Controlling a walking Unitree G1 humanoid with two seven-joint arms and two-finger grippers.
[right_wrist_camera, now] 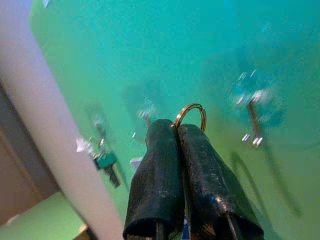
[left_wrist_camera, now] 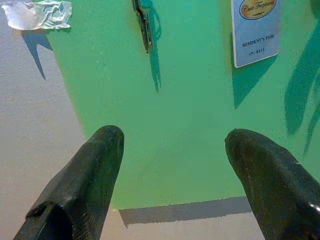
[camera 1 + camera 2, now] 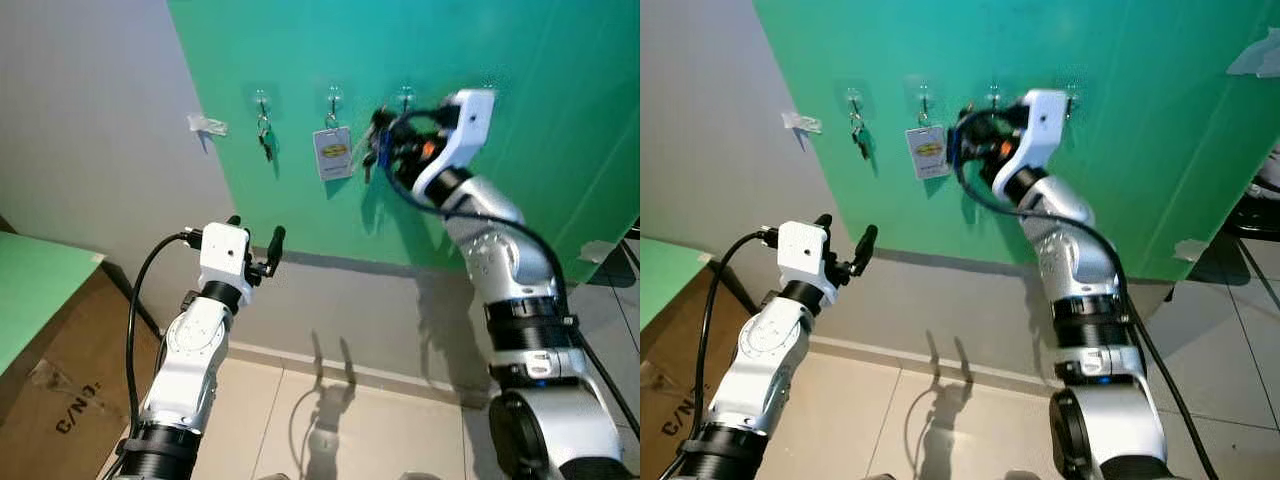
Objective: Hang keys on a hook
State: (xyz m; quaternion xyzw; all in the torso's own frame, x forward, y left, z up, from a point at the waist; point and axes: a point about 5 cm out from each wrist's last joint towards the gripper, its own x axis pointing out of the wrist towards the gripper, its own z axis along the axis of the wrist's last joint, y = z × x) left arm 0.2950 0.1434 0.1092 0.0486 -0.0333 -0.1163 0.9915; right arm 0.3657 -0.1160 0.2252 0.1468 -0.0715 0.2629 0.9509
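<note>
Keys point(image 3: 372, 150): small bunch on a brass split ring point(image 1: 192, 115), held up at the green wall panel point(image 3: 520, 130), just beside the third hook point(image 3: 405, 97) from the left.
Handling: judged light, hard metal, likely to swing and slip; the thin ring is the place to hold, leaving its loop free above the fingertips.
Right claw point(image 1: 177, 131): pressed together, pinching the ring at its lower edge, the loop standing clear toward the wall.
Left claw point(image 3: 255, 240): spread, holding nothing, low and to the left, well apart from the hooks.
Other hooks: far-left one carries a dark key set point(image 3: 265, 140); the next a white resident's pass point(image 3: 333, 152).
Surface: smooth, upright green panel; small clear stick-on hooks, probably easy to knock.
Room: grey wall point(image 3: 90, 130) left with a scrap of tape point(image 3: 207, 125), tiled floor point(image 3: 340, 420) below, cardboard box point(image 3: 60, 390) near left.
</note>
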